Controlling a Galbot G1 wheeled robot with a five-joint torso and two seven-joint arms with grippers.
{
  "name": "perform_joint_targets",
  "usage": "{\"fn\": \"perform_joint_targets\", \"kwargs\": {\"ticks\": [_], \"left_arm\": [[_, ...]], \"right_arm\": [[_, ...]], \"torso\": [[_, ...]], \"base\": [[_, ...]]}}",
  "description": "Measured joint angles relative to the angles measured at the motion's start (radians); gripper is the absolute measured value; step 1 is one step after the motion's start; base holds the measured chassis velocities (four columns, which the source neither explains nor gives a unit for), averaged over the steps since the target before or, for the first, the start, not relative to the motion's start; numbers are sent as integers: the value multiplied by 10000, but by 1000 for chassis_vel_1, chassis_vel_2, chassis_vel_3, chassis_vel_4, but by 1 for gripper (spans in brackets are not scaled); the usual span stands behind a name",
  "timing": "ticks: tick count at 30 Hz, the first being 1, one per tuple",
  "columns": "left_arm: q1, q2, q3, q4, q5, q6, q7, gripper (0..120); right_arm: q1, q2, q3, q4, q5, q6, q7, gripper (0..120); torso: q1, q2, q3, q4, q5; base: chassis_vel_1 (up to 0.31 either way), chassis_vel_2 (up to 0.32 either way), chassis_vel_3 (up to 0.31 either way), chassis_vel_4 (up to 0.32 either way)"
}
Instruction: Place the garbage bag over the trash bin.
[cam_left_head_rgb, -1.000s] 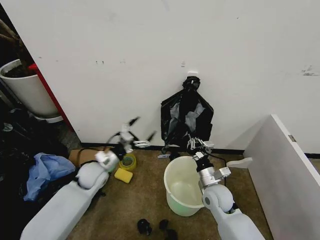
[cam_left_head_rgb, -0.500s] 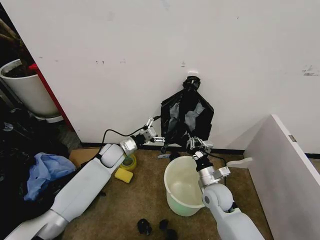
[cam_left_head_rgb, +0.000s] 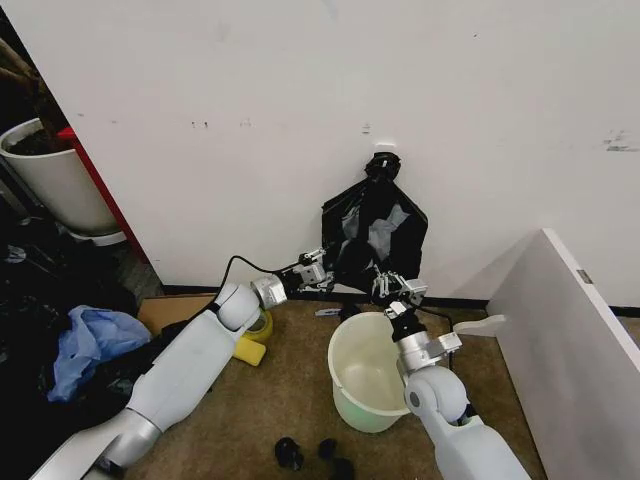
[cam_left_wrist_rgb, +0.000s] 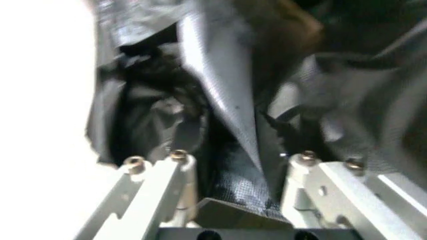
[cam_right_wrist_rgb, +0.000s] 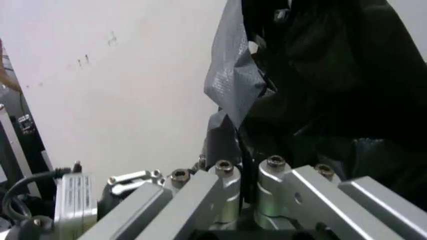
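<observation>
Brown floor met a plain white wall (cam_left_head_rgb: 470, 120) at a dark skirting, with a white panel (cam_left_head_rgb: 570, 340) standing at my right. Along the floor lay a yellow sponge (cam_left_head_rgb: 246, 350), a blue cloth (cam_left_head_rgb: 90, 340) on a dark heap, and a large white planter pot (cam_left_head_rgb: 50, 180) at far left.

Progress, as judged: early. The garbage bag (cam_left_head_rgb: 373, 235) hung against the wall from a knot at its top, its lower edge above the far rim of the trash bin (cam_left_head_rgb: 362, 375). The bin stood upright on the floor, open and unlined; no film lay over its rim.

My right gripper (cam_left_head_rgb: 396, 289) was pressed together on the bag's lower edge, film pinched between the jaws. My left gripper (cam_left_head_rgb: 322, 270) was at the bag's left side, fingers (cam_left_wrist_rgb: 160, 185) closing on a fold of film between them.

Outstanding, in my judgement: opening the mouth, drawing it down and seating it around the rim.
</observation>
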Motion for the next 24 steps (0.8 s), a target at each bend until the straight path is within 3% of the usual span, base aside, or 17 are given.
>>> {"fn": "perform_joint_targets", "kwargs": {"ticks": [3,6,8,10,14,20,24], "left_arm": [[58,23,5,-61,-314,132,-227,15],[256,121,46,-385,-1588,460,-524,1],[322,162,65,-495,-2056,522,-576,0],[616,286,87,-1099,-4311,565,-769,0],[1349,331,-141,-2328,-6973,630,-762,0],[2603,643,-703,-3761,-8063,894,-1107,0],[3356,861,-1113,-4445,-8016,996,-1398,0]], "right_arm": [[-1,-18,6,-1,0,0,-7,0],[-21,-52,29,-45,-17,14,-11,0],[-31,-63,38,-63,-29,26,-11,0],[-94,-109,78,-99,-132,115,-6,0],[-458,-314,144,81,-1120,225,581,0],[-1494,-831,-86,1219,-1954,-404,2333,0],[-2154,-1019,-307,2057,-1966,-834,3327,0]], "torso": [[0,0,0,1,0],[0,0,0,0,0],[0,0,0,1,0],[0,0,0,1,0],[0,0,-1,0,1],[-1,1,-2,-1,0],[-1,2,-2,1,0]], "base": [[0,0,0,0],[0,0,0,0],[0,0,0,0],[0,0,0,0],[0,0,0,0],[0,0,0,0],[0,0,0,0]]}}
